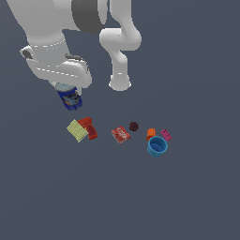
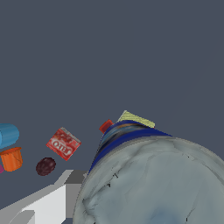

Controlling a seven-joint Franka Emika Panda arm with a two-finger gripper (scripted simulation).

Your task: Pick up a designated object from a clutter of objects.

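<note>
One arm, one claw | claw clamped on blue can, held clear above the worktop, long axis tilted, silvery top toward the wrist | light-blue cup, yellow-green pad, red block, red packet, maroon ball lie below | open room overhead for lifting.

The can is dark blue with white and orange label marks; the wrist view shows its top mottled silvery-grey. The pad is yellow-green with a fine pale grid. The blocky piece is plain red. The flat packet is red with white print. The ball is dark maroon, the small piece orange, the tile pink, the cup light blue. The surface is slate grey, the arm white.
</note>
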